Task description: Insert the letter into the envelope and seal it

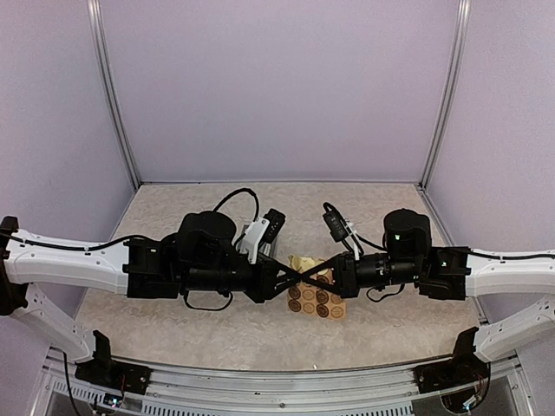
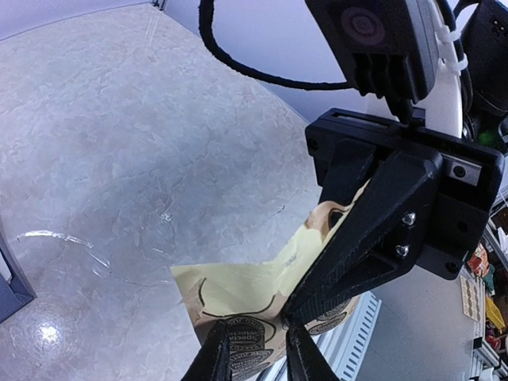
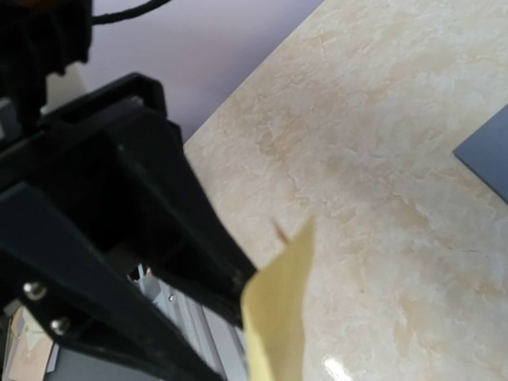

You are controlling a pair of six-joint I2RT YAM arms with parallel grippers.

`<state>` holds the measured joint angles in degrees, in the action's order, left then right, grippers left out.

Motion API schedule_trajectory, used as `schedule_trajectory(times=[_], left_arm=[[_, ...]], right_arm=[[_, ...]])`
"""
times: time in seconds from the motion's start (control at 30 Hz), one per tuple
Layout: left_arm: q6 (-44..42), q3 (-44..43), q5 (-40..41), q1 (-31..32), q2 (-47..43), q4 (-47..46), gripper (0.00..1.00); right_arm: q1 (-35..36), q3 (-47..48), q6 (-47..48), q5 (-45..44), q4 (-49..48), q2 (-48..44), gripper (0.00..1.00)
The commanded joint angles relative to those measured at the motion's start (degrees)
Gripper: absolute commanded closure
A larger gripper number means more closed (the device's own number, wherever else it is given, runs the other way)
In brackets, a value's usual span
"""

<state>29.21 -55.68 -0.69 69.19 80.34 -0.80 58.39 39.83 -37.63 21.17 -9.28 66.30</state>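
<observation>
Pinching the tan round-sticker sheet (image 2: 238, 294), right gripper (image 2: 290, 311) is closed; left gripper (image 2: 258, 357) stands slightly spread; flat slate-blue paper envelope (image 3: 488, 151) lies well apart.

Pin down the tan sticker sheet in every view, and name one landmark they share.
Top external: sticker sheet just right of centre.
Left wrist: bottom centre.
Right wrist: bottom centre, seen edge-on.
Shared landmark: the beige marbled table.

The left arm (image 1: 78, 264) and right arm (image 1: 507, 273) had white link shells between bulky black joint housings, with black cables (image 1: 234, 198) looping above. The right gripper (image 2: 290, 311) had black, wedge-shaped fingers (image 2: 357, 246) carrying two silver screws (image 2: 405, 235). A green light (image 1: 392, 235) glowed on the right arm's housing.
</observation>
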Motion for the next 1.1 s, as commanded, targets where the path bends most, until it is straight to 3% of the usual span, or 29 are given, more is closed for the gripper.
schedule_trajectory(times=[0.0,0.57,0.8,1.07], left_arm=[[0.1,-1.5,0.1,-0.5,0.8,-0.3,0.77],[0.5,-1.9,-0.9,-0.6,2.2,-0.3,0.86],[0.3,-1.8,-1.4,-0.6,2.3,-1.0,0.99],[1.2,-1.6,0.3,-0.9,2.0,0.0,1.00]], right_arm=[[0.2,1.7,0.5,1.2,-1.8,0.3,1.00],[0.2,1.5,0.6,1.3,-1.9,0.2,1.00],[0.2,1.2,0.7,1.1,-1.9,0.1,1.00],[0.2,0.9,0.8,-0.4,-1.0,-0.3,1.00]])
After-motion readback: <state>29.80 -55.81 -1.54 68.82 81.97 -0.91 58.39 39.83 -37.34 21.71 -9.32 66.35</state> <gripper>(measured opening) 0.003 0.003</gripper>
